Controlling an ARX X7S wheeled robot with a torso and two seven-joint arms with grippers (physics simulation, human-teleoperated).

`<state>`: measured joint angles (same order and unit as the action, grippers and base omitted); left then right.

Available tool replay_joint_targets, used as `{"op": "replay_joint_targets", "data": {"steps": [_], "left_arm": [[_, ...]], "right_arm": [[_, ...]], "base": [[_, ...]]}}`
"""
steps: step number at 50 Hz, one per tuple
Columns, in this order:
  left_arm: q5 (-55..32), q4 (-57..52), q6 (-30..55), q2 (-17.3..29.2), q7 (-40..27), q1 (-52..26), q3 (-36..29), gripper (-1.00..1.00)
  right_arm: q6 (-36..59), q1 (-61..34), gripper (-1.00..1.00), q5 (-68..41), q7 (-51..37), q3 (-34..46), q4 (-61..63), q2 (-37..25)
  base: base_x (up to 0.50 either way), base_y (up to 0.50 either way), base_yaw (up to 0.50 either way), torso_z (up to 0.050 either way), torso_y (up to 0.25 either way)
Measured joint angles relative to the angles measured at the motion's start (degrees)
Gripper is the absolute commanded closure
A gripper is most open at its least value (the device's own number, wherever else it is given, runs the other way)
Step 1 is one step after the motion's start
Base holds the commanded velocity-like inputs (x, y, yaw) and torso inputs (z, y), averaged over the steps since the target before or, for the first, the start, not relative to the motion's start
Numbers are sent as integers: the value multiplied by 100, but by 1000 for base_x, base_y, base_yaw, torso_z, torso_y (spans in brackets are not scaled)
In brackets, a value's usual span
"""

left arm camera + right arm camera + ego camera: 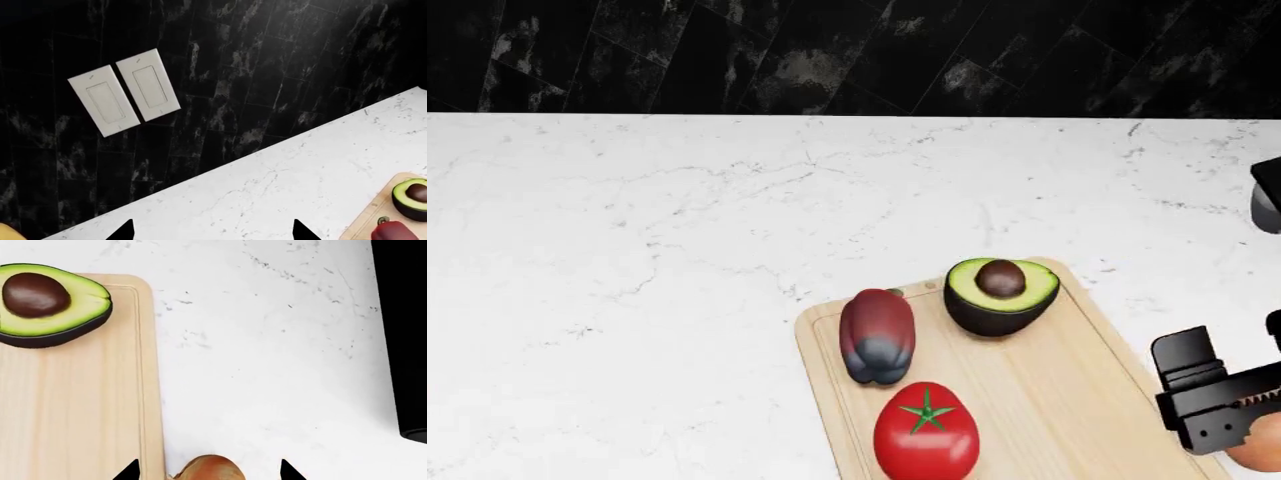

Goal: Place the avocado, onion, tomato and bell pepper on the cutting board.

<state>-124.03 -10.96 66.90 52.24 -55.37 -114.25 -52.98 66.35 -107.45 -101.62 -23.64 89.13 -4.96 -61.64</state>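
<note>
Avocado (1001,294), bell pepper (877,335) and tomato (926,432) sit on the cutting board (1054,400) near the counter (667,260) front edge. I see my right end effector (208,471) spread apart around the onion (208,468), just off the board's right side. My left end effector (212,234) is spread apart over bare counter near the back edge.

white marble countertop (667,260), black marble-tile backsplash (827,55) behind it, double white rocker switch plate (123,92) on wall
</note>
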Motion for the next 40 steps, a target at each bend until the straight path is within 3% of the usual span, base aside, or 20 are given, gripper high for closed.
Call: {"op": "replay_joint_targets", "data": {"steps": [40], "left_arm": [[-168, 63, 96, -71, -163, -232, -116, -100]], "right_arm": [[-944, 1099, -100, -517, 223, 10, -611, -391]], "base": [[0, 0, 0, 0, 0]]}}
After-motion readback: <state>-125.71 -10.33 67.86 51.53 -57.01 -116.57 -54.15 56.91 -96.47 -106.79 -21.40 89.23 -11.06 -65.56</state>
